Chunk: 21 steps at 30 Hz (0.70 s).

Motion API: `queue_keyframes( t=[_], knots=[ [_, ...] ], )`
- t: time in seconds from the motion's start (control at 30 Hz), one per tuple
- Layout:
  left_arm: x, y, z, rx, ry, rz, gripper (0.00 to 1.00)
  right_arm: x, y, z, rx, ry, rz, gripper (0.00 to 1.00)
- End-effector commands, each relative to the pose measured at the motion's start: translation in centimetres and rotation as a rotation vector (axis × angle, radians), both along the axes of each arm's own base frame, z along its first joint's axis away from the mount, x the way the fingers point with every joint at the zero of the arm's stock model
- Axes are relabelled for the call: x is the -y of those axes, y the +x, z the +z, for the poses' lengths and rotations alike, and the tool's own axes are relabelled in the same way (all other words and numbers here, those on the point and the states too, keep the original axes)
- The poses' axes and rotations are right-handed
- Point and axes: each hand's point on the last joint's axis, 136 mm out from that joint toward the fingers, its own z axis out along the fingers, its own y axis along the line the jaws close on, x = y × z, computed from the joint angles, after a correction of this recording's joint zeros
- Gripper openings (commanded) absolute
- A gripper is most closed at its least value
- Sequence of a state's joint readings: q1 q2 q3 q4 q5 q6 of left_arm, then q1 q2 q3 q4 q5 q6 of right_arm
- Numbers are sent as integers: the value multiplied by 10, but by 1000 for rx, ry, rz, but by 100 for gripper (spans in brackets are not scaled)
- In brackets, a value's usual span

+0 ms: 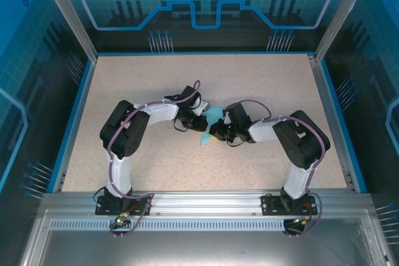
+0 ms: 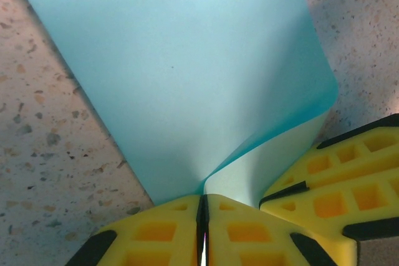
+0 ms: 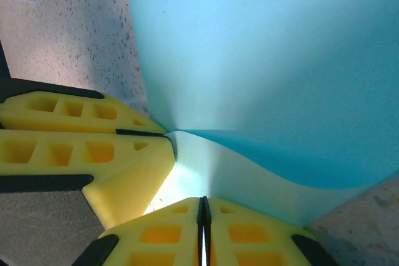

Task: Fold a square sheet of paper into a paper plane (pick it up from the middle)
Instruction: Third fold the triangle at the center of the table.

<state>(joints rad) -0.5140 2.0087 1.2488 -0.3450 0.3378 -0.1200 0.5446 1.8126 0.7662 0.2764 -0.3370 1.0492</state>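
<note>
The light-cyan sheet of paper (image 1: 212,116) is held up between both grippers at the table's middle, and one pointed corner (image 1: 204,141) hangs toward the near side. My left gripper (image 1: 201,121) is shut on one edge of it. In the left wrist view the yellow fingers (image 2: 243,228) meet at the gripper (image 2: 202,199), and the paper (image 2: 187,73) curls away from them. My right gripper (image 1: 217,130) is shut on the paper (image 3: 268,60) close beside the left one, its own jaws pressed together (image 3: 202,199). A paper plane is out of view.
The speckled beige table (image 1: 143,166) is ringed by a blue rim (image 1: 206,53) and dark, blue-patterned walls. In each wrist view the other gripper's yellow fingers (image 2: 349,179) (image 3: 75,141) sit a finger's width away. Both arm bases (image 1: 124,204) (image 1: 293,204) stand at the near edge.
</note>
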Motion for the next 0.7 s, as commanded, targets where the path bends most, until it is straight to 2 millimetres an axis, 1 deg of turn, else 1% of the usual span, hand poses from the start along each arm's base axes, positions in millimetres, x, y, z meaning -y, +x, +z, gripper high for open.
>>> queue_keyframes(
  t=[0.0,0.1,0.13,0.2,0.3,0.33,0.53,0.6,0.67],
  knots=[
    [-16,-18,-33,-84,92,-19,12,5,-2,7,2,-27,15,12],
    [-16,-17,-34,-86,93,-19,12,-3,-1,27,43,22,43,13],
    [-16,-17,-34,-86,93,-18,12,-6,-2,30,47,33,50,13],
    [-16,-17,-34,-88,94,-19,12,-11,-5,31,44,45,63,13],
    [-16,-17,-34,-87,94,-18,12,-20,-11,23,15,66,84,12],
    [-16,-17,-34,-88,95,-19,12,-22,-10,20,20,74,83,11],
    [-15,-17,-34,-89,92,-20,12,-16,-17,-12,-52,20,55,9],
    [-15,-17,-34,-90,93,-20,12,-12,-18,-16,-59,6,47,9],
    [-15,-17,-33,-89,93,-21,11,-12,-16,-11,-48,11,47,9]
  ],
)
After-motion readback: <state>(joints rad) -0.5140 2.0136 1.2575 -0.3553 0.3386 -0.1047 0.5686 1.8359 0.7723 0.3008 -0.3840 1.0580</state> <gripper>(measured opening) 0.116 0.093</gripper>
